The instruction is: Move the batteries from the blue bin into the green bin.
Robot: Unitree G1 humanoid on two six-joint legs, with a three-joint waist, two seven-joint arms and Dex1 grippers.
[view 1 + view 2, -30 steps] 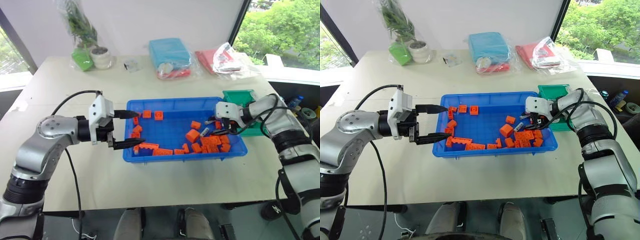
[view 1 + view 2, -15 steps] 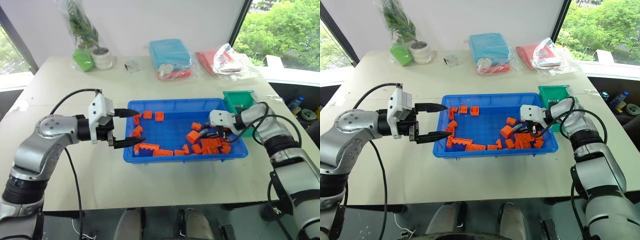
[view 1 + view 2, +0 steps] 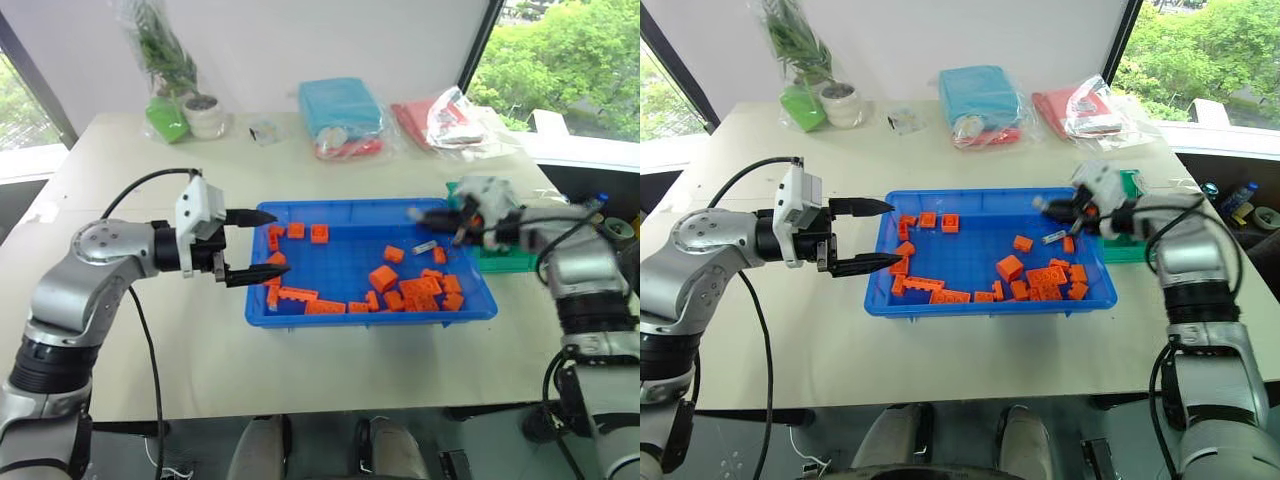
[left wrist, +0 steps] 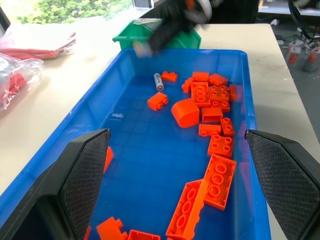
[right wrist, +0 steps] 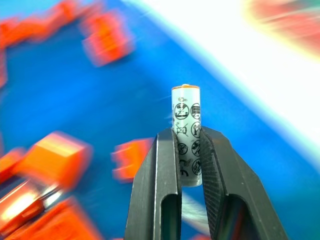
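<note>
The blue bin (image 3: 370,316) sits mid-table with several orange bricks (image 3: 384,275) in it. My right gripper (image 5: 186,134) is shut on one upright silver battery (image 5: 186,107). From the head views the right gripper (image 3: 425,213) hangs above the bin's far right corner, just left of the green bin (image 3: 1120,247), which the right arm partly hides. A second battery (image 3: 424,244) lies on the bin floor below it, and the same battery (image 4: 158,81) shows beside a brick in the left wrist view. My left gripper (image 3: 270,243) stands open and empty over the bin's left end.
Along the table's back edge stand a bagged plant pot (image 3: 170,90), a light-blue packet (image 3: 340,105) and a red packet (image 3: 445,120) in clear plastic. A small wrapped item (image 3: 262,130) lies between them. Bare tabletop surrounds the blue bin.
My right gripper closed among the bricks at the bin's right end, then rose with a battery and swung toward the green bin. The left arm held still.
</note>
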